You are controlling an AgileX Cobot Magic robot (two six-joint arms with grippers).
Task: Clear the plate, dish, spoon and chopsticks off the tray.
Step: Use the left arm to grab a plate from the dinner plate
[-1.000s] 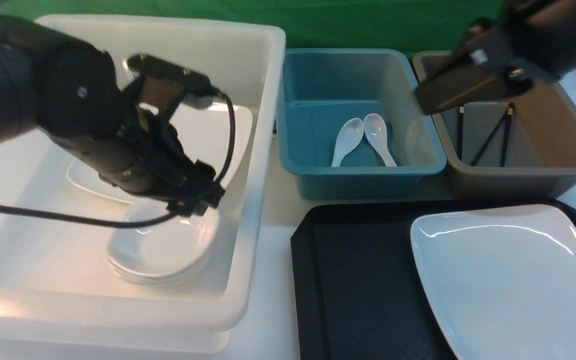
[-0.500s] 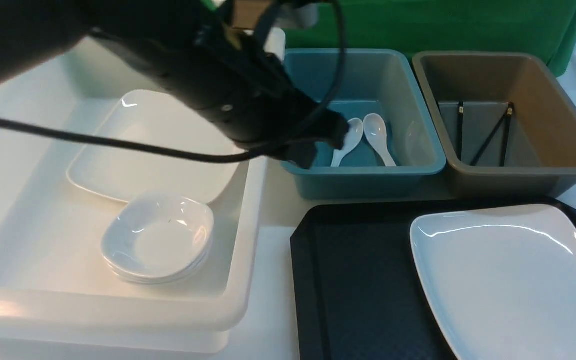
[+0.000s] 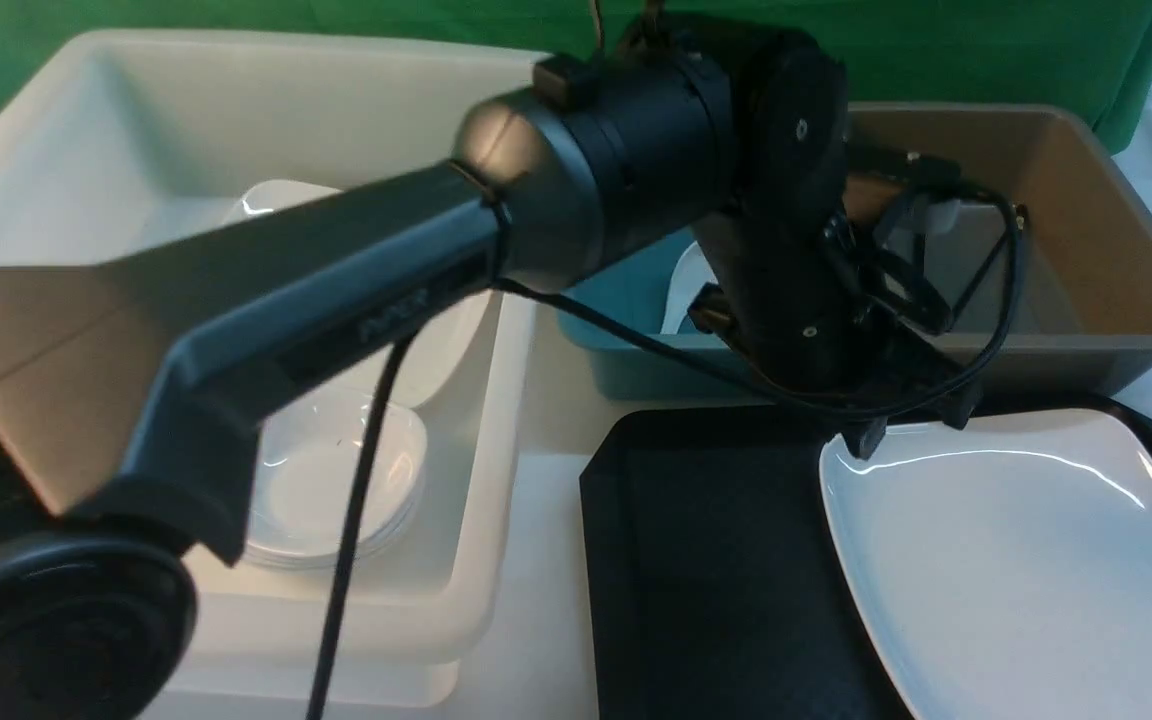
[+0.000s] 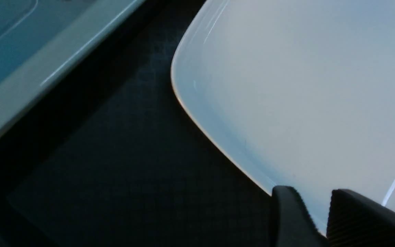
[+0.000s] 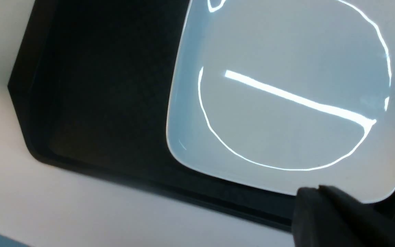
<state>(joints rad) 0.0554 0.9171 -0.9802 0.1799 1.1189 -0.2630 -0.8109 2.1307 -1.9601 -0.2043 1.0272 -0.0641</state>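
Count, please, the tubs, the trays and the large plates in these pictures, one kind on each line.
Tubs: 3 (white tub, teal tub, brown tub)
Trays: 1 (black tray)
Large plates: 2 (plate on the tray, plate in the white tub)
Total: 6

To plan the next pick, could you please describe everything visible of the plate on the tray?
The plate is large, glossy white, ceramic-looking, squarish with rounded corners and a shallow upturned rim. Empty, it lies flat on the right part of the black tray. The left gripper, jaws slightly apart, hangs at its far left corner; contact is unclear.
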